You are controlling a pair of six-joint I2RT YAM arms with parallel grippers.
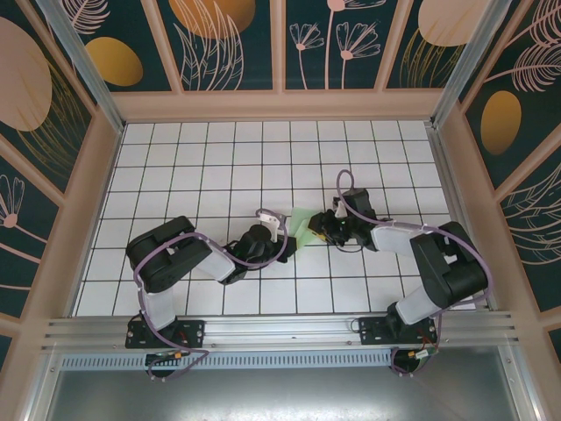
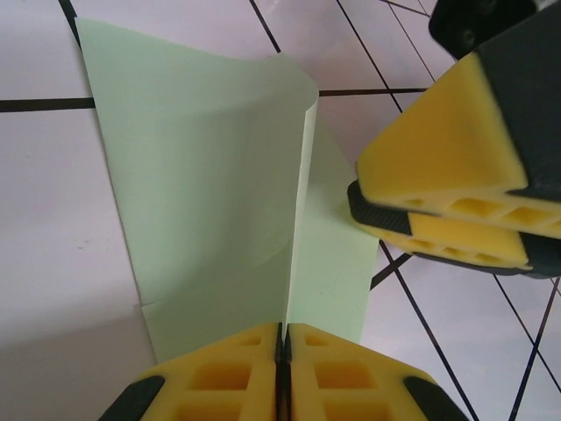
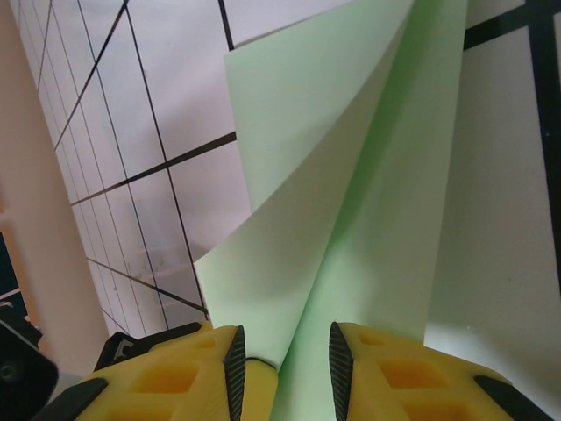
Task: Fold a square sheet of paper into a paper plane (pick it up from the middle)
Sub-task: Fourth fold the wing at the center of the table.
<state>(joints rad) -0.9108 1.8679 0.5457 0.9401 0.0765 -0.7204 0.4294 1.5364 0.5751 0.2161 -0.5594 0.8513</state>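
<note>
The folded paper point(image 1: 305, 226) lies near the middle of the surface point(image 1: 219, 158). The left jaws are closed on its raised crease; the right jaws stand narrow around it.

Folded paper point(image 3: 368, 175) — its upper end off-frame

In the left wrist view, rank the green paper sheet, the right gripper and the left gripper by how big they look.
1. square sheet of paper: clearly largest.
2-3. right gripper and left gripper: similar patches. Both are near the lens and cut off by the frame, so I leave them unranked.
</note>
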